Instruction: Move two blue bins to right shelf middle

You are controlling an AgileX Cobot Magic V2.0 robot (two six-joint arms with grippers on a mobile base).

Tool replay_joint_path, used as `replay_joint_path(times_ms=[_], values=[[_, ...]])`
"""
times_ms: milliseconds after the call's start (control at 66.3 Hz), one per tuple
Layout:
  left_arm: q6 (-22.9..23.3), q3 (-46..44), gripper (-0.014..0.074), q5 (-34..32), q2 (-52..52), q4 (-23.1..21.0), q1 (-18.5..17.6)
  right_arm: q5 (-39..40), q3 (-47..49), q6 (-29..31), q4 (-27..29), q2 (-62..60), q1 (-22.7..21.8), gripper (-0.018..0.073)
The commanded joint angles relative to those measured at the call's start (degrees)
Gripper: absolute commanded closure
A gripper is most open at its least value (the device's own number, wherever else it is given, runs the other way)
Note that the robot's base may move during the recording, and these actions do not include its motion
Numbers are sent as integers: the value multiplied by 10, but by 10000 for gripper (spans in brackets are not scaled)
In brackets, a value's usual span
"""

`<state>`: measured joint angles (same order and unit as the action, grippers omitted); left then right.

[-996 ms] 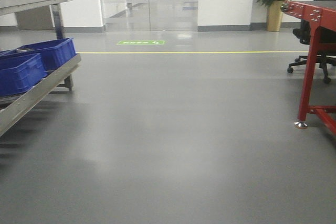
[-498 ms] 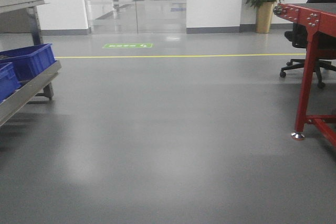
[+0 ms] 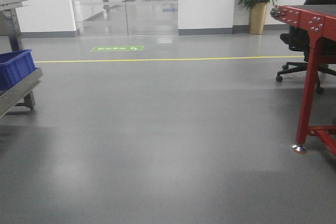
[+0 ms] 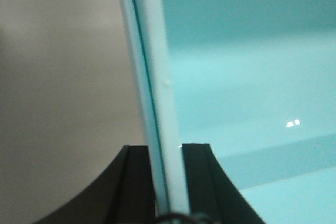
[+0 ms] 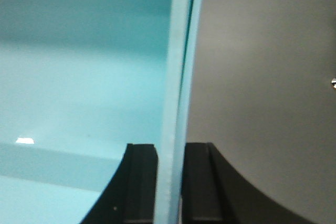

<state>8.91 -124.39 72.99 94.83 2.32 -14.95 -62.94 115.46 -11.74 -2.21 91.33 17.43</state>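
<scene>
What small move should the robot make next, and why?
Probably turn the base further right, grip unchanged. The left hand and right hand each clamp the pale blue bin rim; the dark blue bin on the steel rack has slid to the front view's edge, and no right shelf shows yet.

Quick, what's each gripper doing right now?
Left gripper: shut on the pale blue bin, clamping its wall.
Right gripper: shut on the pale blue bin wall too.
</scene>
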Motion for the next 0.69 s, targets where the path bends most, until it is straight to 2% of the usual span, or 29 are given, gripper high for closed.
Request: replay_joint_path(times_ms=[0,679], values=[[-9,-9,707,-42,-7,-18,-3,60,12,17,11,-10,4,726],[-9,-9,707,-42,-7,-18,-3,60,12,17,11,-10,4,726]])
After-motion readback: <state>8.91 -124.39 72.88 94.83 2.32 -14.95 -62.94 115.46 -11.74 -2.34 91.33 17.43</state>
